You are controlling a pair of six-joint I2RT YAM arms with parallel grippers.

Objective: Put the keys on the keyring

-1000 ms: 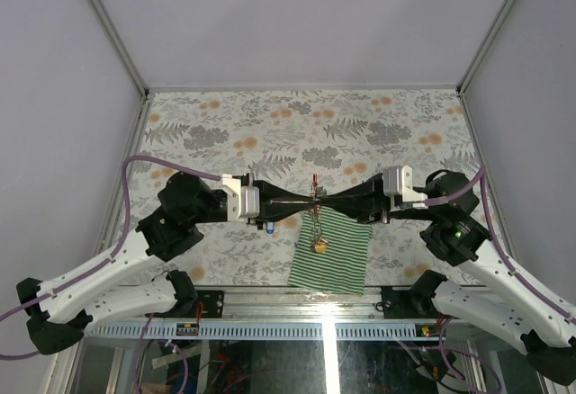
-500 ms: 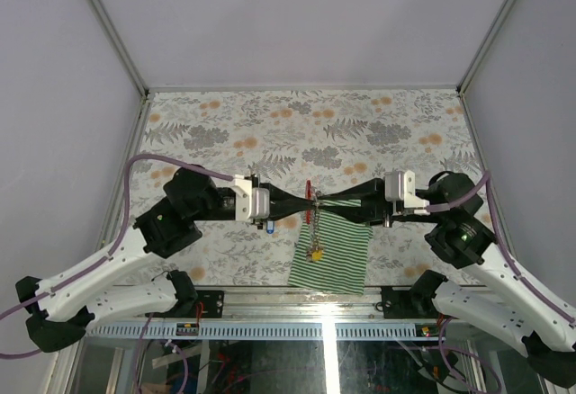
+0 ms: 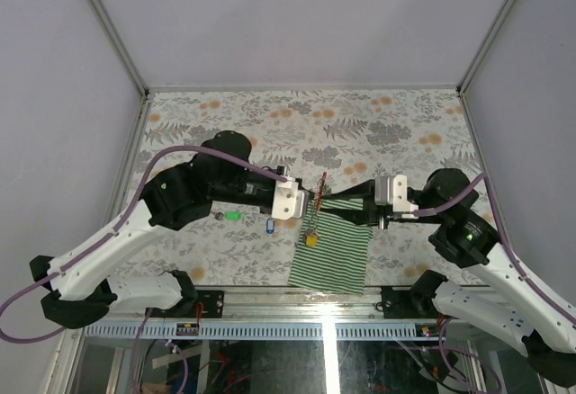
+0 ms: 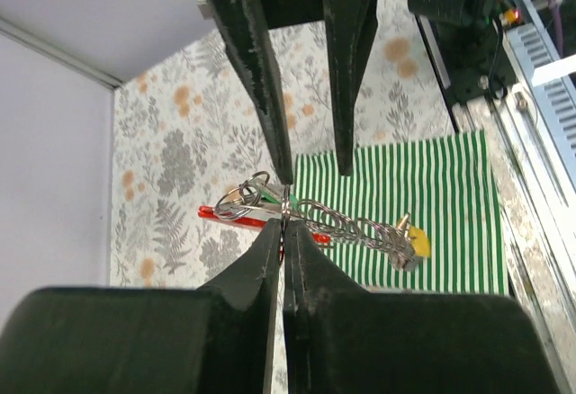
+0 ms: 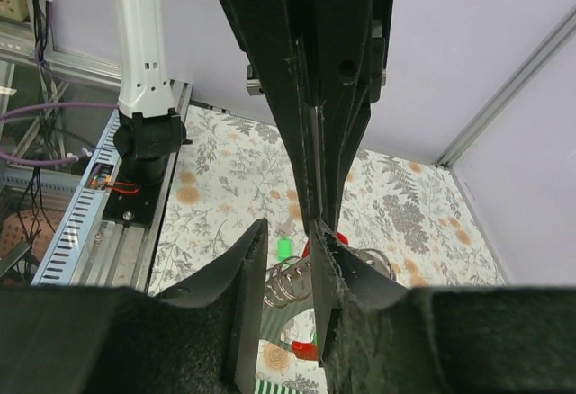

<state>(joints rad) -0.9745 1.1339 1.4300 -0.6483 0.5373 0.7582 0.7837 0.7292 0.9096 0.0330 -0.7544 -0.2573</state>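
My left jaws pinch the grey metal keyring chain [image 4: 346, 227]; my right jaws stand spread. One yellow-tagged key [image 4: 416, 244] hangs.

Bright, even, diffuse light falls from above, and the arms cast only faint, soft shadows on the floral table [image 3: 405, 124]. A white glare streak crosses the glossy panel [image 3: 378, 358] below the near edge. In both wrist views the near black fingers [image 4: 252, 273] are dark and blurred, while the keyring [image 4: 351, 228] and striped cloth [image 4: 432, 178] are sharp.
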